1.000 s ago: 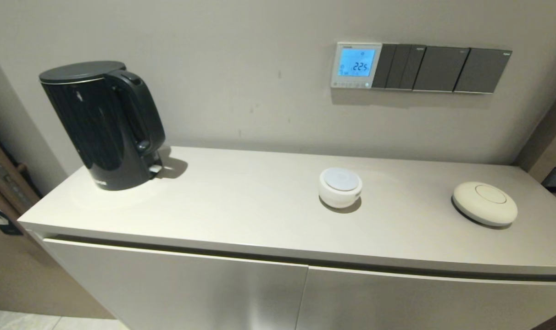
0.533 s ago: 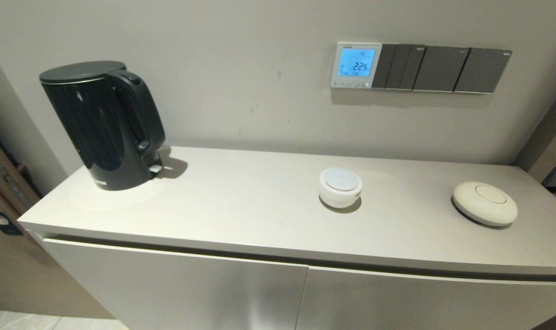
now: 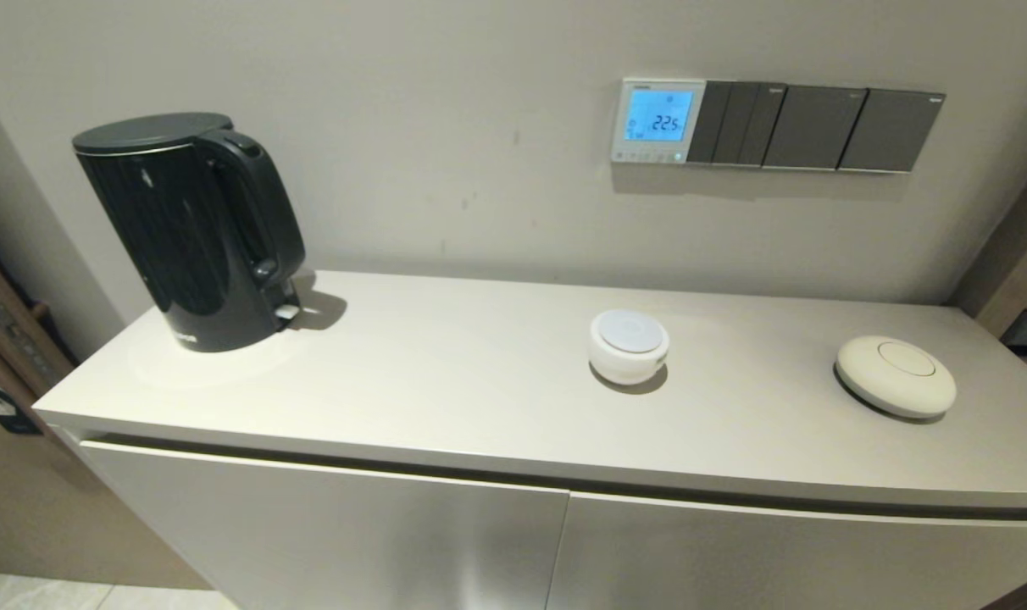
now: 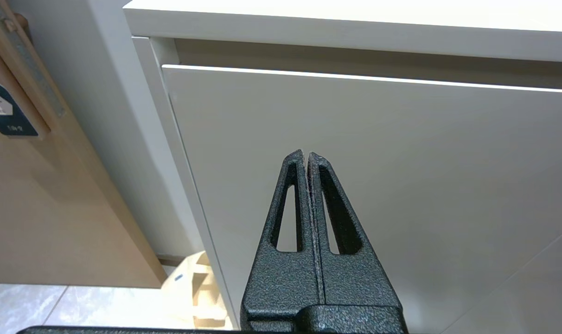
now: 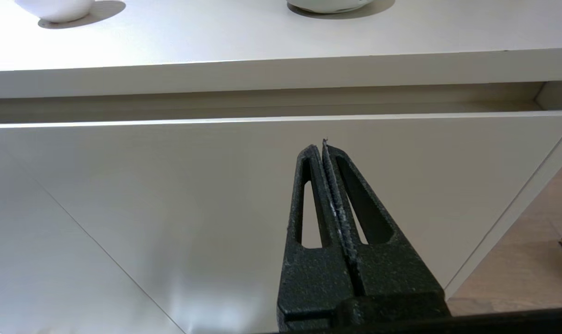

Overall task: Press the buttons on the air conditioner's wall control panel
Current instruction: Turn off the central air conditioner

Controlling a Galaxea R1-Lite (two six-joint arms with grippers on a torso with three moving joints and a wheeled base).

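The air conditioner's wall control panel point(image 3: 657, 119) is a small white-framed square on the wall with a lit blue screen showing digits. A row of tiny pale buttons point(image 3: 647, 156) runs along its lower edge. Neither arm shows in the head view. My left gripper point(image 4: 306, 155) is shut and empty, low in front of the left cabinet door. My right gripper point(image 5: 321, 149) is shut and empty, low in front of the right cabinet door, below the countertop.
Dark grey switch plates point(image 3: 814, 129) adjoin the panel on its right. On the countertop point(image 3: 446, 381) stand a black kettle point(image 3: 193, 229), a small white round device point(image 3: 629, 344) and a flat cream round disc point(image 3: 895, 374). Cabinet doors point(image 3: 327, 542) lie below.
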